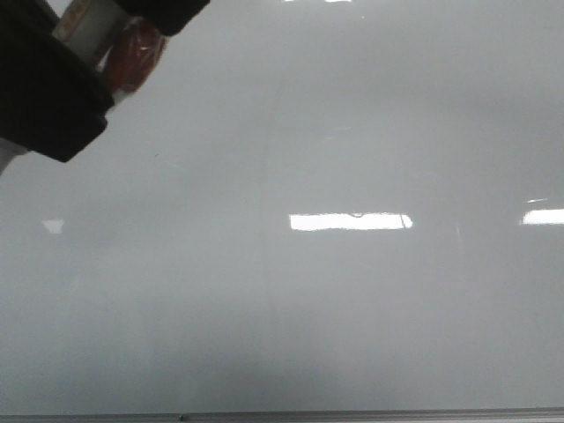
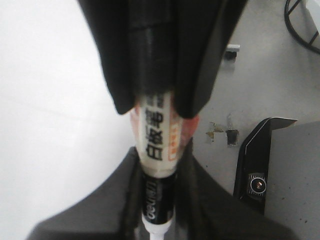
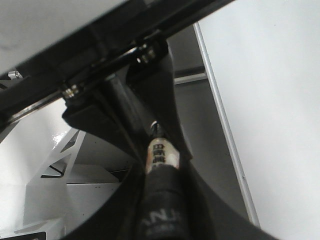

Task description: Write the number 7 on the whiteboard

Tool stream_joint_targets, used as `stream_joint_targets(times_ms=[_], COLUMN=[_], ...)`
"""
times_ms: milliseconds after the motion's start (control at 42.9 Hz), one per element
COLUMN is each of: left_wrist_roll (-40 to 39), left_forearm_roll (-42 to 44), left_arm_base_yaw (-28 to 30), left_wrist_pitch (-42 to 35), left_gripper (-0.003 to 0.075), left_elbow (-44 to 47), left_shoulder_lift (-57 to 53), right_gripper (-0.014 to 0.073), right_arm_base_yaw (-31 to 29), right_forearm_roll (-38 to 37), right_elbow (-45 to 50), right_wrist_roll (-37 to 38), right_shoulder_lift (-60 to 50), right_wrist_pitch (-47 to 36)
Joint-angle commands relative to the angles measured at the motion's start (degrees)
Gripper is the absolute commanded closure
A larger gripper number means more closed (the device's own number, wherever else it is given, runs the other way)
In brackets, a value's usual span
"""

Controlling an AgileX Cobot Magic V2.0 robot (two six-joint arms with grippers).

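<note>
The whiteboard (image 1: 352, 291) fills almost all of the front view. It is pale grey and shiny, and a thin grey metal strip (image 1: 291, 416) runs along its edge at 6 o'clock. Bright white patches of light sit on it, the biggest (image 1: 351, 221) just right of the middle and a smaller one (image 1: 543, 216) at 3 o'clock. I cannot see any black line of a number 7 on the board; there is only a very faint grey streak running up and down near the middle.

No box, cup or tray shows in any picture.

At 10 o'clock in the front view the left gripper (image 1: 106, 44) comes into the picture, dark and blurry. It is clamped on a marker (image 1: 132, 53) with a white body and a red part.

The left wrist view shows that marker (image 2: 157, 145) close up. Its white label has black writing and an orange stripe, and below that is a black band. The black fingers (image 2: 195, 60) press on both sides of it. Beside the hand is the white board, and on the other side a grey floor with a black cable (image 2: 300, 25).

The right wrist view shows that the right gripper (image 3: 160, 165) is also at this same marker (image 3: 161, 200). The board's edge strip (image 3: 225, 130) runs slanting past it.
</note>
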Motion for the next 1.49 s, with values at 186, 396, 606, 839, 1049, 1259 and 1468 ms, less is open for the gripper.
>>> stream_joint_targets(times_ms=[186, 396, 606, 839, 1049, 1259, 1468], left_wrist_roll=[-2.5, -2.5, -5.5, -5.5, -5.5, -5.5, -5.5], left_forearm_roll=[-1.2, -2.6, -3.5, -8.0, -9.0, -9.0, -9.0], left_arm_base_yaw=[-0.4, -0.4, -0.4, -0.4, -0.4, -0.4, -0.4], left_wrist_pitch=[-7.3, -10.9, -10.9, -11.0, -11.0, -11.0, -11.0], left_gripper=[0.0223, 0.0141, 0.0532, 0.0741, 0.0741, 0.0741, 0.0741], left_elbow=[-0.9, 3.4, 10.4, 14.4, 14.4, 14.4, 14.4], left_shoulder_lift=[-1.8, -8.6, -20.5, -28.3, -28.3, -28.3, -28.3], right_gripper=[0.0652, 0.0652, 0.0652, 0.0652, 0.0652, 0.0652, 0.0652], right_arm_base_yaw=[-3.1, -12.3, -18.4, -18.4, -18.4, -18.1, -15.7], right_forearm_roll=[2.8, 2.7, 6.0, 6.7, 8.4, 12.6, 13.0], right_elbow=[-1.7, 2.5, 10.5, 12.2, 12.1, 6.3, -1.8], right_wrist_roll=[-0.3, -0.2, -0.2, -0.2, -0.2, -0.2, -0.3], right_shoulder_lift=[-1.4, -3.9, -7.7, -7.7, -7.0, 1.8, 13.0], right_wrist_pitch=[-2.7, -8.8, -20.6, -23.3, -24.4, -24.3, -24.8])
